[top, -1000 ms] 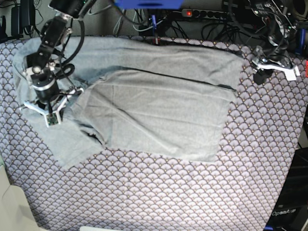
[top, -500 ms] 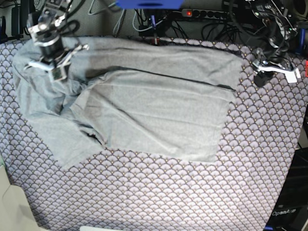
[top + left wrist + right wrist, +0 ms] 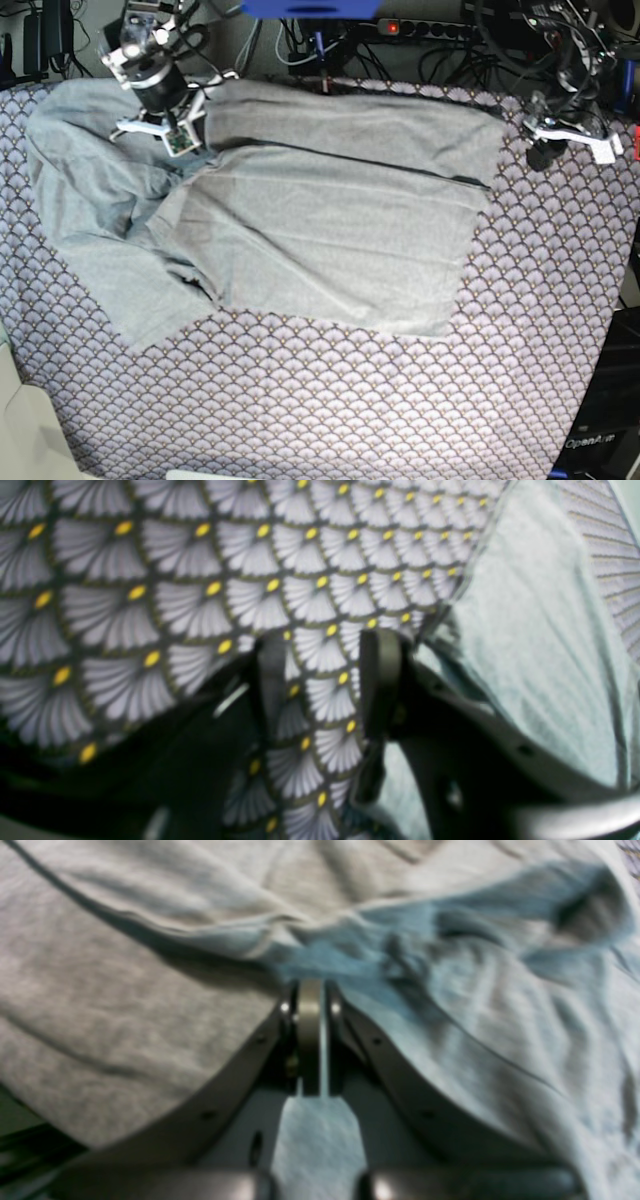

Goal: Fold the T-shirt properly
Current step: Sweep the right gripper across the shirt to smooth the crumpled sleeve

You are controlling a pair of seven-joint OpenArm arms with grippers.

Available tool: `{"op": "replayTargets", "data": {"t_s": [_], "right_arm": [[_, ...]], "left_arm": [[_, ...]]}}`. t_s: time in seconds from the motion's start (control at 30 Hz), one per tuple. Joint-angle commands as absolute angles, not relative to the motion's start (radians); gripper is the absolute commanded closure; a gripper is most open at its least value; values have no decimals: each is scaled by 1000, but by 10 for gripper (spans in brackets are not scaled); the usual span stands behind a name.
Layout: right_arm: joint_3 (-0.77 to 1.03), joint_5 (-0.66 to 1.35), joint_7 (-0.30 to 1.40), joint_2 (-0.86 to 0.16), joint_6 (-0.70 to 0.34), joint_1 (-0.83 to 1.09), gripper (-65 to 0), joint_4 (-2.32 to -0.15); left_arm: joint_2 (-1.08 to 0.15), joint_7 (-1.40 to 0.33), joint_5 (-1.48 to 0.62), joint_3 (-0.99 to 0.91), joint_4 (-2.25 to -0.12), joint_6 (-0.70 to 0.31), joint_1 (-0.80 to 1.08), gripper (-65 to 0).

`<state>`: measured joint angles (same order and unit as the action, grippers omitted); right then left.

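Carrying nothing above the T-shirt (image 3: 330, 220), the right hand (image 3: 172, 140) has swung from the sleeve toward the collar, shut on nothing. Left hand (image 3: 545, 150) waits apart, beside the hem.

a purple-grey scallop-patterned cloth (image 3: 330, 400) with small yellow dots covered the whole table under even, soft light. behind its far edge ran a tangle of black cables (image 3: 440, 50) and a power strip (image 3: 425, 28) with a red glowing switch. a blue object (image 3: 308, 8) sat at the top edge.
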<state>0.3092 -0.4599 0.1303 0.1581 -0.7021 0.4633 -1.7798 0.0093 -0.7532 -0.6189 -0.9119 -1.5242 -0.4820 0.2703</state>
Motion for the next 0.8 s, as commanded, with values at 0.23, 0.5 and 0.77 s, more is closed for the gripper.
{"op": "replayTargets", "data": {"t_s": [0.23,0.5,0.77], "right_arm": [[285,-449,110,157,-698,372,0,-1716],[292,-493,140,157,-698,134,0,-1716],[278,-513,214,157,-698,243,0,-1848]], "left_arm": [[-2,-737,-641,-917,-1623,-492,305,-235],[-2,-736,-641,-917,-1690,-492,380,-235],[5,-734,-641,-964,-1692,-499,398,-235]]}}
